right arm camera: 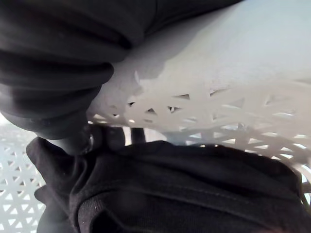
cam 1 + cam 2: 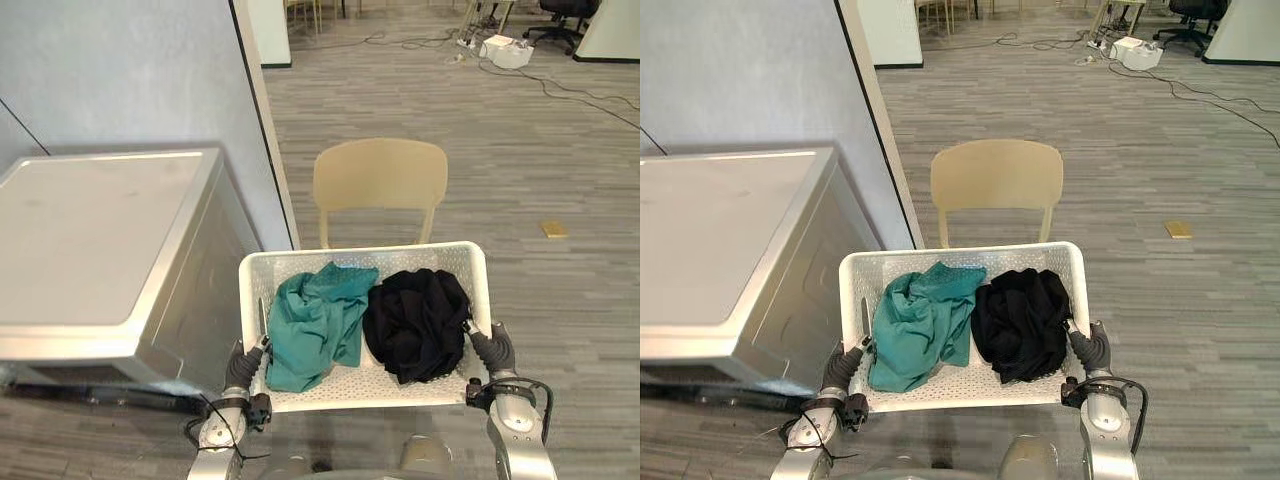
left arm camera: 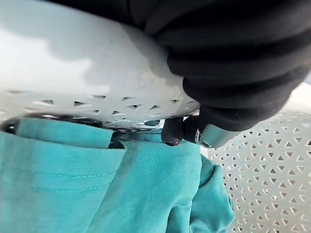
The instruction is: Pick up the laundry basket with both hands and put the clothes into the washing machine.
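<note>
A white perforated laundry basket [image 2: 360, 256] is held in front of me at waist height. Inside it a teal garment [image 2: 312, 322] lies on the left and a black garment [image 2: 417, 320] on the right. My left hand [image 2: 243, 368] grips the basket's left rim, and in the left wrist view its dark fingertips [image 3: 171, 132] hook over the rim above the teal cloth [image 3: 121, 189]. On the basket's right rim sits my right hand [image 2: 493, 350], its fingers curled over the edge [image 1: 233, 63] beside the black cloth [image 1: 170, 189]. The silver washing machine [image 2: 90, 240] stands to the left.
A beige chair [image 2: 380, 180] stands just beyond the basket. A grey partition wall [image 2: 130, 70] rises behind the washing machine. A small yellow item [image 2: 554, 229] lies on the floor at the right, and a white box [image 2: 507, 50] with cables sits far back.
</note>
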{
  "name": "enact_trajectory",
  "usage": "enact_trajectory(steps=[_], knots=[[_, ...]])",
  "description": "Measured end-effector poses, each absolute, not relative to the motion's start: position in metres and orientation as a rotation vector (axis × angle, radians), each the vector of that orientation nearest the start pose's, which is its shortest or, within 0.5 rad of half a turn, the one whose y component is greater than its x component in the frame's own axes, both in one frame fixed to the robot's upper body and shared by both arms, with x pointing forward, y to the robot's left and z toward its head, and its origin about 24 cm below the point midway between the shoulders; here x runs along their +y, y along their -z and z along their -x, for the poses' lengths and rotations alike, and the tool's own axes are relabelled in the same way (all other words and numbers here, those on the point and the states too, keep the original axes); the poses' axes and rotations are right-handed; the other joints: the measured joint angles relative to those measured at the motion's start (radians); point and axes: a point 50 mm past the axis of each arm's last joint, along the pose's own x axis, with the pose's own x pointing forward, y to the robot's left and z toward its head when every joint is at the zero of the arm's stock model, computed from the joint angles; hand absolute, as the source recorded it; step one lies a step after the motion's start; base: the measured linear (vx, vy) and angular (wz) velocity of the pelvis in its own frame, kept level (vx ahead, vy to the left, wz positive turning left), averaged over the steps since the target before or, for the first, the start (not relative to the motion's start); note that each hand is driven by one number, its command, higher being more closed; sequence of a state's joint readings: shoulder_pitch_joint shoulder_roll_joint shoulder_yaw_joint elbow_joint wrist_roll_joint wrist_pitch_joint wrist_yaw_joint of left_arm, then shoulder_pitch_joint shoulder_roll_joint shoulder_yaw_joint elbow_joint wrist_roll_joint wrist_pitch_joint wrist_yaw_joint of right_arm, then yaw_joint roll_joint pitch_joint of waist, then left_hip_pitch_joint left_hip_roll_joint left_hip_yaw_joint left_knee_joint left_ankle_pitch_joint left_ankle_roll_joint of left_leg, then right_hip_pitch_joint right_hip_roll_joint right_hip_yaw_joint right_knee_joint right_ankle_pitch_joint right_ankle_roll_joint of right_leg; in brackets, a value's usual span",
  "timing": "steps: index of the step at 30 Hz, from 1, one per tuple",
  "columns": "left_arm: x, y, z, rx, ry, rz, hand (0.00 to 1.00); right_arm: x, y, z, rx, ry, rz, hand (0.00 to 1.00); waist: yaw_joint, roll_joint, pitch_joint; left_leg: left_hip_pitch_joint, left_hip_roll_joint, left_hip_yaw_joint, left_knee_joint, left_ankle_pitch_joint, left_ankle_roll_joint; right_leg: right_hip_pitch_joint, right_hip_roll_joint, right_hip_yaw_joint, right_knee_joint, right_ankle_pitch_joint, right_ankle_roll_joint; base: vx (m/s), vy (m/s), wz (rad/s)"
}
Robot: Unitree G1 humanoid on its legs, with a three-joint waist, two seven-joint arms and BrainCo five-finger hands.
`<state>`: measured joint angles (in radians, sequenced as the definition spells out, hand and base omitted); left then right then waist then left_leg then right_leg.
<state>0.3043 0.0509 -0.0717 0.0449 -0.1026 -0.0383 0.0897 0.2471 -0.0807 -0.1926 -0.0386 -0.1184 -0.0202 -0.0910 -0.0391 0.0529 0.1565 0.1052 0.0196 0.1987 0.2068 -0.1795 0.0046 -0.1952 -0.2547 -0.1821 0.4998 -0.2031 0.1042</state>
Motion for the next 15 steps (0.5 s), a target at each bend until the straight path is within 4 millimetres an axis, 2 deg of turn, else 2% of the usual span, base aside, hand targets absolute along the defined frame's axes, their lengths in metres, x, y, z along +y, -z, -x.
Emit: enact_trajectory(steps=[1,2,3,5,7,8,9,11,13,15], knots=[[0.163,0.026,-0.181,0.290,-0.108,0.048,1.00,-0.231,-0.010,-0.190,0.164,0.331,0.239,1.00,-0.001,-0.023,-0.004,0.000,-0.007,-0.010,0.008,-0.020,-0.031,0.000,0.019,0.008,-0.180,0.114,-0.017,0.45,-0.286,0.45],[0.159,0.030,-0.183,0.301,-0.103,0.060,1.00,-0.234,-0.012,-0.187,0.162,0.343,0.250,1.00,-0.003,-0.014,-0.002,0.001,0.003,-0.038,0.030,-0.049,-0.059,0.026,0.037,-0.001,-0.250,0.232,-0.013,0.39,-0.238,0.40],[0.153,0.031,-0.182,0.311,-0.103,0.080,1.00,-0.238,-0.013,-0.186,0.164,0.353,0.264,1.00,-0.002,0.004,-0.006,-0.005,0.024,-0.053,0.038,-0.049,-0.061,0.036,0.057,-0.019,-0.268,0.243,-0.025,0.38,-0.209,0.27],[0.141,0.032,-0.181,0.316,-0.069,0.104,1.00,-0.248,-0.018,-0.181,0.155,0.377,0.297,1.00,0.000,0.000,-0.001,-0.025,0.058,-0.062,0.056,-0.047,-0.106,0.091,0.071,-0.047,-0.333,0.238,-0.034,0.33,-0.172,0.21],[0.133,0.030,-0.184,0.304,-0.046,0.117,1.00,-0.255,-0.022,-0.176,0.144,0.405,0.309,1.00,-0.003,0.000,0.000,-0.026,0.079,-0.069,-0.054,-0.032,-0.116,0.106,0.073,-0.072,-0.350,0.238,-0.034,0.21,-0.099,0.31],[0.132,0.028,-0.187,0.295,-0.041,0.115,1.00,-0.258,-0.023,-0.177,0.137,0.415,0.313,1.00,-0.003,0.006,0.003,-0.028,0.097,-0.080,-0.113,0.056,-0.130,0.101,0.082,-0.083,-0.351,0.237,-0.033,0.12,-0.012,0.13],[0.133,0.027,-0.188,0.289,-0.040,0.113,1.00,-0.258,-0.025,-0.179,0.130,0.413,0.311,1.00,0.000,0.009,0.008,-0.028,0.097,-0.079,-0.106,0.052,-0.120,0.101,0.082,-0.085,-0.351,0.236,-0.032,0.08,0.023,0.04],[0.139,0.022,-0.195,0.259,-0.041,0.087,1.00,-0.252,-0.026,-0.183,0.114,0.400,0.291,1.00,-0.003,-0.017,0.026,-0.071,0.081,-0.089,-0.066,0.052,-0.120,0.082,0.064,-0.097,-0.349,0.237,-0.032,0.01,0.027,0.11],[0.145,0.015,-0.205,0.222,-0.033,0.054,1.00,-0.246,-0.029,-0.191,0.088,0.388,0.268,1.00,0.000,-0.038,0.071,-0.150,0.061,-0.091,-0.029,0.050,-0.118,0.024,0.045,-0.104,-0.346,0.243,-0.022,-0.04,0.034,0.14],[0.149,0.012,-0.209,0.208,-0.056,0.053,1.00,-0.241,-0.032,-0.202,0.069,0.367,0.261,1.00,0.000,-0.037,0.108,-0.201,0.057,-0.090,-0.015,0.043,-0.107,-0.021,0.041,-0.104,-0.347,0.246,-0.019,-0.04,0.015,0.01]])
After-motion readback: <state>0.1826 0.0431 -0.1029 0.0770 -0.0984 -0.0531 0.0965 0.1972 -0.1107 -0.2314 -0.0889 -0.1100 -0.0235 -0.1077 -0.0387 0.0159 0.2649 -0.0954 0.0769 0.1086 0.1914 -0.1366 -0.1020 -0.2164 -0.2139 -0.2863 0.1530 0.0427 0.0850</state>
